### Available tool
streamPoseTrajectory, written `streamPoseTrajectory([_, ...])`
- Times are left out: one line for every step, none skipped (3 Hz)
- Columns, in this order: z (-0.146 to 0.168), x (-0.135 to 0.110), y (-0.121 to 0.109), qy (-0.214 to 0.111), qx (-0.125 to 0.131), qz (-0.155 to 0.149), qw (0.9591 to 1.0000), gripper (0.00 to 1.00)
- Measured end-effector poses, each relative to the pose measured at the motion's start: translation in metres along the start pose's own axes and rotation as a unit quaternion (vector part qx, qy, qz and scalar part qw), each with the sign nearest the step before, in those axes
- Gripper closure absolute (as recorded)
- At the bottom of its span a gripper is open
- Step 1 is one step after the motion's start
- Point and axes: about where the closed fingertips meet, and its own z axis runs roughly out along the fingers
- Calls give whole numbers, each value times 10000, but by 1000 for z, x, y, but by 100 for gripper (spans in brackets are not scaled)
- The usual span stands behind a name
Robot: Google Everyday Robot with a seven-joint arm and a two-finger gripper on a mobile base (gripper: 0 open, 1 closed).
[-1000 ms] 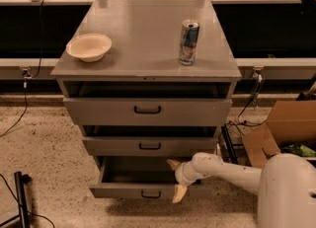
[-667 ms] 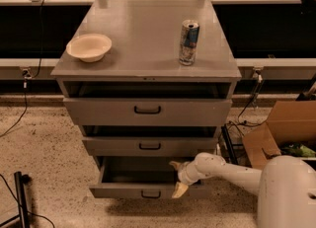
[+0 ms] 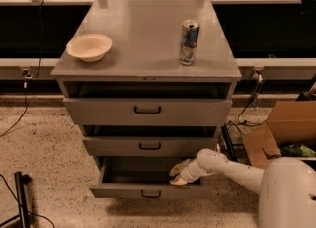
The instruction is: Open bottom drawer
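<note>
The grey cabinet (image 3: 148,54) has three drawers. The bottom drawer (image 3: 123,190) is pulled out the farthest, its dark inside showing, with a small black bar handle (image 3: 150,194) on its front. The middle drawer (image 3: 113,146) and the taller top drawer (image 3: 98,111) stand slightly out. My gripper (image 3: 177,174) comes in from the lower right on a white arm (image 3: 232,168) and sits at the right part of the bottom drawer's front rim, just above and right of the handle.
A cream bowl (image 3: 89,47) and a blue-and-silver can (image 3: 188,42) stand on the cabinet top. An open cardboard box (image 3: 284,133) and cables lie on the speckled floor at the right. A black stand (image 3: 19,192) is at the lower left.
The gripper has shifted slightly to the right along the bottom drawer's front rim. The drawer stands about as far out as before.
</note>
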Motion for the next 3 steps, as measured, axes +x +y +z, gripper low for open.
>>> streamPoseTrajectory([8,11,-1,-34,-54,61,10000,85])
streamPoseTrajectory([16,22,-6,59,2,36,10000,100])
streamPoseTrajectory([28,35,-9,221,13,34,9997,100])
